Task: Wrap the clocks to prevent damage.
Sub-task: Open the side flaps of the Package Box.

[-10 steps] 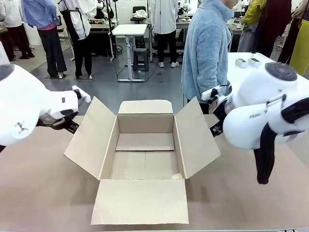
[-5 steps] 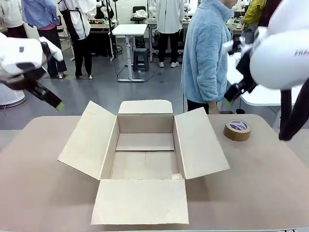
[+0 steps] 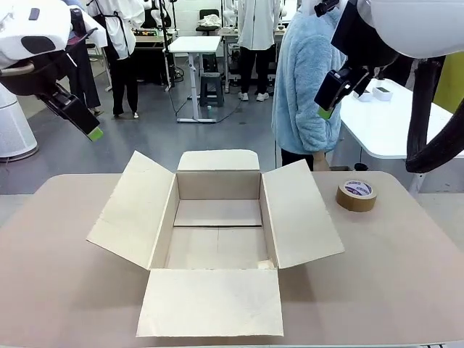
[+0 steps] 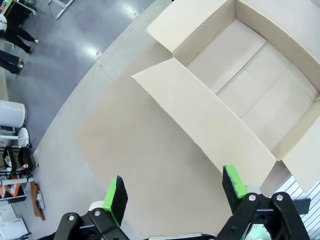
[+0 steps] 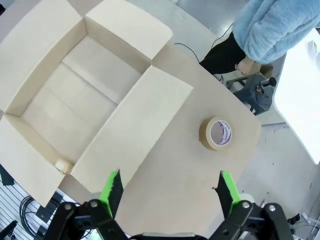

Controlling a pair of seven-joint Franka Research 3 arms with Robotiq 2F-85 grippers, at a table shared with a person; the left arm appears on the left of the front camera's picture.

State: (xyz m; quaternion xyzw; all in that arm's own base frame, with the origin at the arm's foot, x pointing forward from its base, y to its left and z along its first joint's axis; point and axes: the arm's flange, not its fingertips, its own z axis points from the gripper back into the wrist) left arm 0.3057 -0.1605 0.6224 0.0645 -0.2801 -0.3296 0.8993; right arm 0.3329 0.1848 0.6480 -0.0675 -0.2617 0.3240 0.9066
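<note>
Though where the clocks lie cannot be told, the brown cardboard box (image 3: 217,185) stands on the tan table (image 3: 391,275), four flaps spread, its creased floor holding one small pale lump (image 5: 62,165) in a corner. Near it lies a brown tape roll (image 3: 357,195), its print too small to read. The left gripper (image 4: 174,187) and the right gripper (image 5: 169,186) hang released, green pads (image 4: 116,197) wide apart.
</note>
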